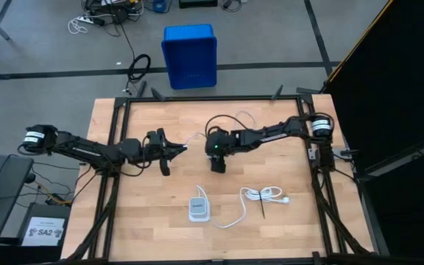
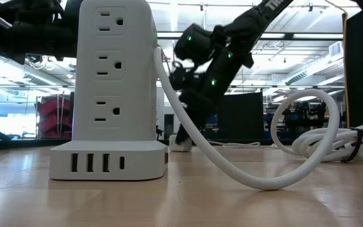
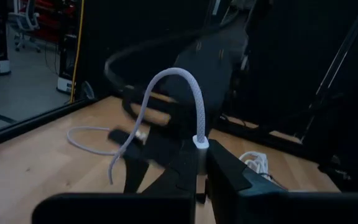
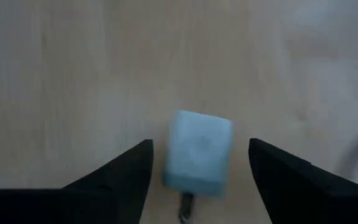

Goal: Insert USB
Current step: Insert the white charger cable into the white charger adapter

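The USB cable (image 3: 180, 79) is thin, whitish and braided. My left gripper (image 3: 201, 163) is shut on its white plug end, above the table's middle left (image 1: 175, 149). My right gripper (image 4: 199, 148) points down at the table's middle (image 1: 218, 162) and is open. Its fingers stand on either side of the small white charger block (image 4: 197, 152), which lies on the wood, and gaps show on both sides. The low view shows this gripper (image 2: 188, 126) just above the block (image 2: 180, 144). The white socket tower (image 1: 199, 208) stands nearer the near edge. My left gripper pinches the USB cable's white plug end (image 3: 201, 142) between its two fingertips, coming in roughly level from the table's left. The plug is lifted clear. The cable rises out of the fingers, arcs over and falls slack, with its far part (image 3: 86, 138) lying on the table.
The socket tower (image 2: 112, 88) has USB ports along its base (image 2: 96, 163). Its thick white cord (image 2: 232, 170) runs to a bundle with a black tie (image 1: 263, 195) on the table's right. A blue bin (image 1: 190, 55) stands on the floor beyond the far edge.
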You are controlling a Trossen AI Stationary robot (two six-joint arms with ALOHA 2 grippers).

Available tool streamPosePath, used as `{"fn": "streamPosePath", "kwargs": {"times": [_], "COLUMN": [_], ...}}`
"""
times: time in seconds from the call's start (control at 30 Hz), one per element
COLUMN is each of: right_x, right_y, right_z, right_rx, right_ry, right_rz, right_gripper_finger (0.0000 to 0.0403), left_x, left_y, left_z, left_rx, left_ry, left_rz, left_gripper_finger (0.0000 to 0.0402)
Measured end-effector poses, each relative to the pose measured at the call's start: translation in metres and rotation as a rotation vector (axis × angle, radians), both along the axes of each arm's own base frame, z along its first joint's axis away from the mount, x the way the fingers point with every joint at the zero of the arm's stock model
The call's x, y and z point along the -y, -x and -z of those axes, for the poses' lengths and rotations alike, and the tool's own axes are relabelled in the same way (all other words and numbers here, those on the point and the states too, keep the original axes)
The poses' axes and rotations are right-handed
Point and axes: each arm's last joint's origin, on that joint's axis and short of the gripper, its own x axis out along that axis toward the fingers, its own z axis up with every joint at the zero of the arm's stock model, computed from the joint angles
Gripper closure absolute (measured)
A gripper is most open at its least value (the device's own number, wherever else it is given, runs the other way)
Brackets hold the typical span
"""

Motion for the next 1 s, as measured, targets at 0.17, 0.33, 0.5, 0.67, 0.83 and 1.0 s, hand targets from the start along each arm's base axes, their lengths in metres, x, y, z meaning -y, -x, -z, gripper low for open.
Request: {"fn": "streamPosePath", "kwargs": {"times": [0.17,0.33,0.5,0.67,0.83,1.0], "right_x": [0.002,0.001,0.002,0.002,-0.008,-0.031], "right_y": [-0.003,-0.004,-0.003,-0.001,0.001,0.003], "right_z": [0.014,0.011,0.009,0.007,-0.012,-0.042], "right_rx": [-0.018,0.003,0.001,-0.017,0.027,0.188], "right_ry": [0.001,0.001,-0.013,-0.013,-0.001,0.021], "right_rz": [0.038,0.03,0.014,0.008,-0.033,-0.113], "right_gripper_finger": [0.0171,0.0236,0.029,0.029,0.029,0.029], "left_x": [0.0,0.0,0.0,0.0,0.002,0.005], "left_y": [0.0,0.0,0.0,0.0,0.001,0.002], "left_z": [0.0,0.001,0.0,-0.003,-0.009,-0.019], "left_rx": [-0.002,-0.005,-0.005,0.032,0.096,0.199], "left_ry": [0.0,0.0,0.0,-0.008,-0.012,-0.026], "left_rz": [0.002,0.003,0.004,0.006,0.059,0.146], "left_gripper_finger": [0.0401,0.0401,0.0401,0.0401,0.0401,0.0401]}}
